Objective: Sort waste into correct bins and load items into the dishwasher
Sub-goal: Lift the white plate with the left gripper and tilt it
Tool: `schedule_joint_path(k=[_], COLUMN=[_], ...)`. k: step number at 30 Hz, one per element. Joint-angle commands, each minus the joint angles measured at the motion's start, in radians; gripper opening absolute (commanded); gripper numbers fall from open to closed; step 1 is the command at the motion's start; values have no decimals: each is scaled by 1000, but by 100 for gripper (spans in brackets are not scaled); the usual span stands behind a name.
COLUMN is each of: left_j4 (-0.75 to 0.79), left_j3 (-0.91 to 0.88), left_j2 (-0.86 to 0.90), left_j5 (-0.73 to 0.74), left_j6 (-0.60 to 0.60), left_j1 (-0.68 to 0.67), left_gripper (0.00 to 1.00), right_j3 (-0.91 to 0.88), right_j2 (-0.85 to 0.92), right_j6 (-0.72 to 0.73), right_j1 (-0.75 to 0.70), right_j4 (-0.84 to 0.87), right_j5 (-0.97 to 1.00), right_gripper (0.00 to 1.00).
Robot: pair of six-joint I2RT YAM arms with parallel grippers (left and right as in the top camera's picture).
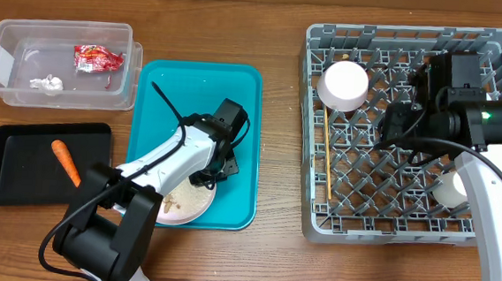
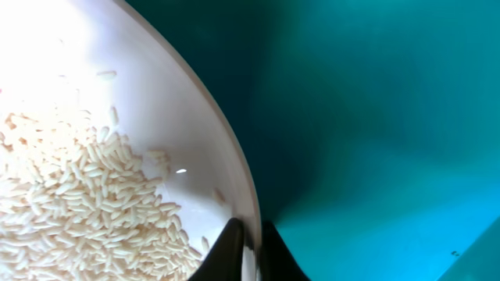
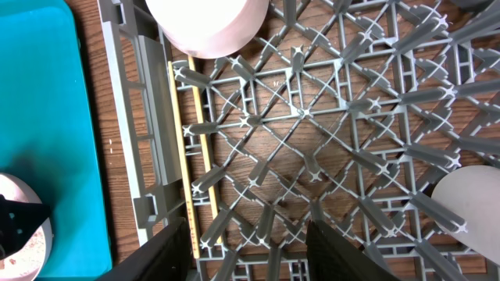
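Black left fingers (image 2: 228, 254) sit closest in the left wrist view, pinched narrow on the right rim of the white plate (image 2: 168, 101), one finger on each side of the edge. Beige food scraps (image 2: 78, 203), shaped like rice grains, cover the left part of the plate. The plate lies on the teal tray (image 2: 375, 117), at its near end, left of the middle of the bench (image 1: 270, 248).

The right fingers (image 3: 168, 254) stand about half open and hold nothing. They hang over the grid of the grey dish rack (image 3: 305, 117). The thin wooden chopsticks (image 3: 185, 140) lie along the rack's left wall, running near to far. An upturned white bowl (image 3: 207, 23) sits in the rack's far left part. Another white dish (image 3: 469, 203) sits toward the rack's near right and is partly hidden by pegs. From overhead it is mostly under the right arm, and I cannot tell whether it is a bowl or a cup.

Far left on the bench, a clear plastic tub (image 1: 10, 44) holds the red snack wrapper (image 1: 97, 57) and the crumpled white tissue (image 1: 49, 83). Just nearer than the tub, the flat black tray (image 1: 18, 177) holds the orange carrot (image 1: 66, 161). The black tray lies just left of the teal tray.
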Motion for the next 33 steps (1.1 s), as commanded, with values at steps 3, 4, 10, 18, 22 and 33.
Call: schedule_joint_path(k=[3, 4, 10, 18, 22, 33], left_j4=[8, 5, -47, -108, -169, -304], left_j3=[-2, 5, 91, 236, 283, 360], left_j2=[46, 46, 46, 47, 47, 47], left_j5=[-22, -33, -130, -171, -195, -242], left_j6=[31, 40, 80, 148, 148, 147], left_j1=[1, 1, 2, 2, 2, 2], left_gripper=[4, 4, 4, 4, 4, 4], right_j3=[-3, -3, -3, -2, -2, -2], right_j2=[-1, -1, -1, -1, -1, -1], right_j6=[-10, -10, -10, -11, -11, -10], right_j1=[-6, -6, -6, -6, -6, -6], right_j4=[2, 2, -2, -2, -2, -2], right_j5=[-1, -1, -1, -1, -1, -1], right_gripper=[51, 51, 51, 50, 51, 50])
